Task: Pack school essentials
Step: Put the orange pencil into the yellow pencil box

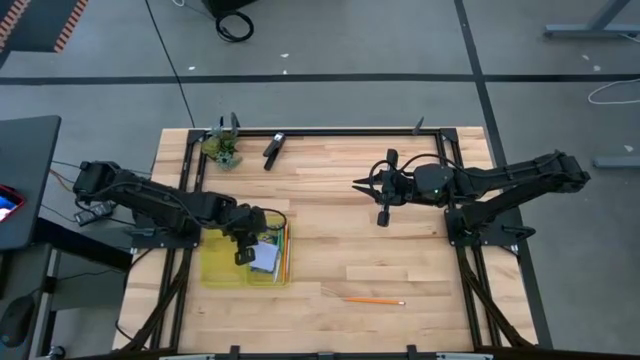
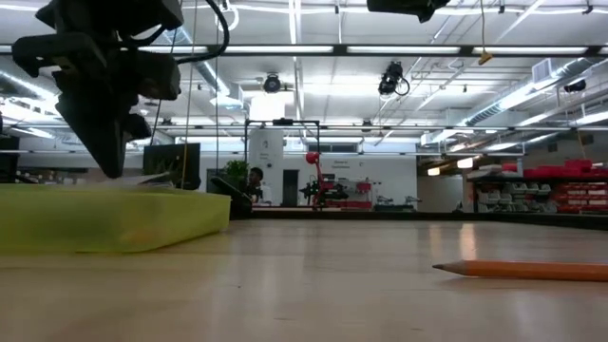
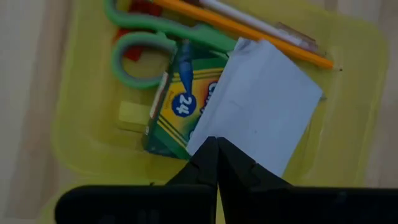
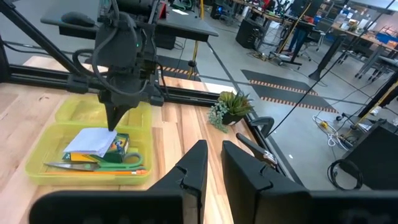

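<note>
The left gripper [image 1: 243,257], fingers pressed together and holding nothing, is hanging just over the yellow tray [image 1: 215,268] near the worktop's left edge, its tips at the pale blue notepad [image 3: 264,106] lying tilted across the crayon box [image 3: 177,109], beside the scissors [image 3: 146,43]. The right gripper [image 1: 384,214], fingers slightly parted and empty, is waiting high toward the right edge. One orange pencil [image 1: 375,300] is lying unpacked near the front edge; being thin and flat on the wood, it is likely to roll or slip from a pinch, and the propped notepad could be knocked out.

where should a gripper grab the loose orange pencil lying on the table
Grip the orange pencil mid-shaft, coming straight down with the fingers closing across it. It lies flat on bare wood, clear of the yellow bin, so either long side looks open. The right gripper seems nearest.
</note>
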